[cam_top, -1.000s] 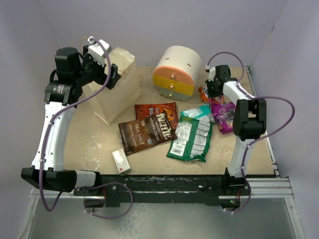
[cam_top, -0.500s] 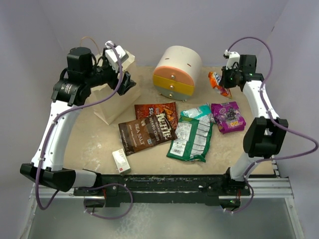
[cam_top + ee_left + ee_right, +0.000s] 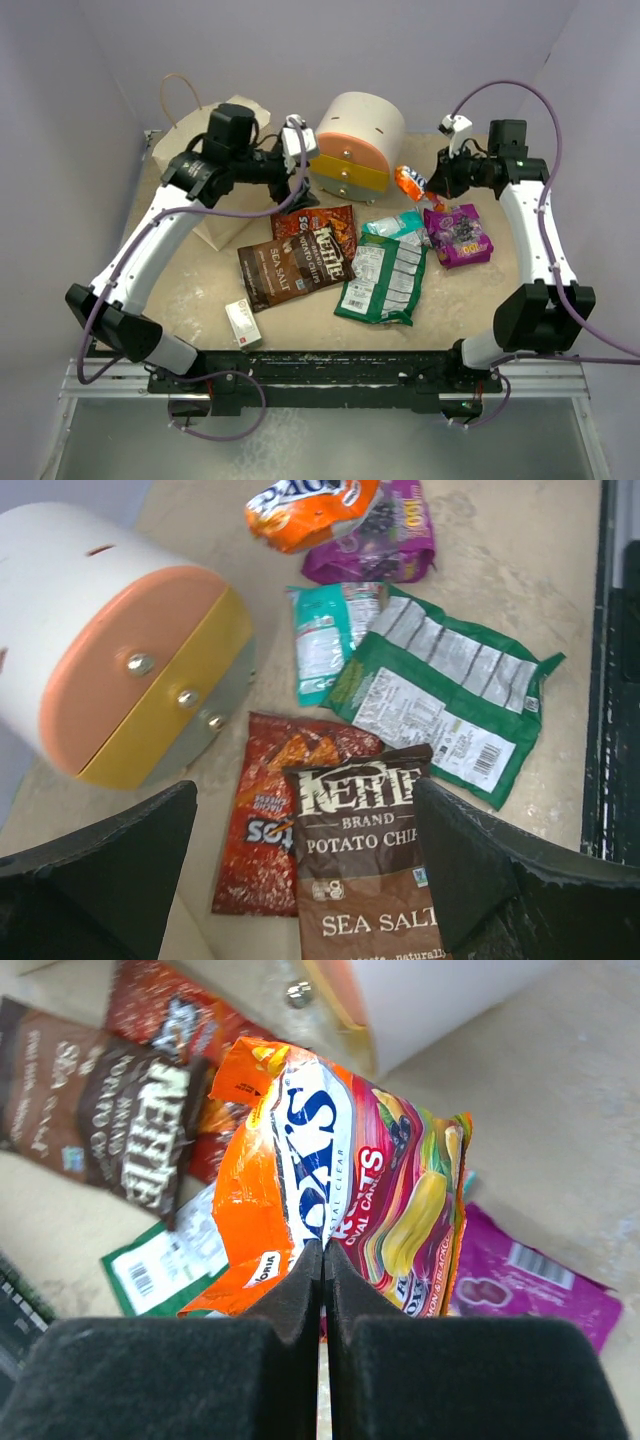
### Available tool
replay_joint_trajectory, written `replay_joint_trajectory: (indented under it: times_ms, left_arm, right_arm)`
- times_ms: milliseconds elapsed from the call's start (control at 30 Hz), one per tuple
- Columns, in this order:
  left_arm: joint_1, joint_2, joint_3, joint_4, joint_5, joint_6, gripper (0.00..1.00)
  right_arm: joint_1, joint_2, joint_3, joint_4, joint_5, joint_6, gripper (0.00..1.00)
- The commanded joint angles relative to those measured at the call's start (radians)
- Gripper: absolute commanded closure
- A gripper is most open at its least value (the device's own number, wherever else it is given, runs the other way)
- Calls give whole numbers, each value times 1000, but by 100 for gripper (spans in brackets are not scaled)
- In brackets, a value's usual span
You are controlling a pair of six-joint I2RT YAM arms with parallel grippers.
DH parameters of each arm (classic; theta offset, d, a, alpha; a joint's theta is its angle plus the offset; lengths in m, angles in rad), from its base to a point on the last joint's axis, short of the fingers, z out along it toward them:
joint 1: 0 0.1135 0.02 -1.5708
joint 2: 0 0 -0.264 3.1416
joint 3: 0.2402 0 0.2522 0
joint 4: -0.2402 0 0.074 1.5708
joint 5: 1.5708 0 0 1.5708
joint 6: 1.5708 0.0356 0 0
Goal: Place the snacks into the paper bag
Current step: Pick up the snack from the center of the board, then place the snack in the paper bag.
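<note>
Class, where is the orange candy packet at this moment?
In the top view the orange packet is right of centre, pinched in the right end effector, between the round drawer unit and the purple packet.

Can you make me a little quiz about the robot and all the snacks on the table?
1. True or false: the right end effector is shut on the crinkly orange candy packet.
2. Which snack lies partly on top of the flat red-brown chip bag?
A. the dark brown Kettle chip bag
B. the green bag with the white label
C. the small purple candy pack
3. Fill the gap: the left end effector is ____ and holds nothing.

Key: 1 true; 2 A; 3 open.
</note>
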Motion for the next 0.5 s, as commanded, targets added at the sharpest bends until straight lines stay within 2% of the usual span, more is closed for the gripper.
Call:
replay_joint_trajectory:
  times_ms: [0,167,467]
  left_arm:
    - [-81,44,51,-16,77,145,9]
    - [-147,117,75,-27,78,266,7]
    - [-263,233,100,-21,-26,453,1]
  right_arm:
    - [31,-72,-6,-130,-189,-129,100]
    - [78,-82,-23,-199,-317,-185,100]
    - [123,-90,-63,-214,-463,-211,100]
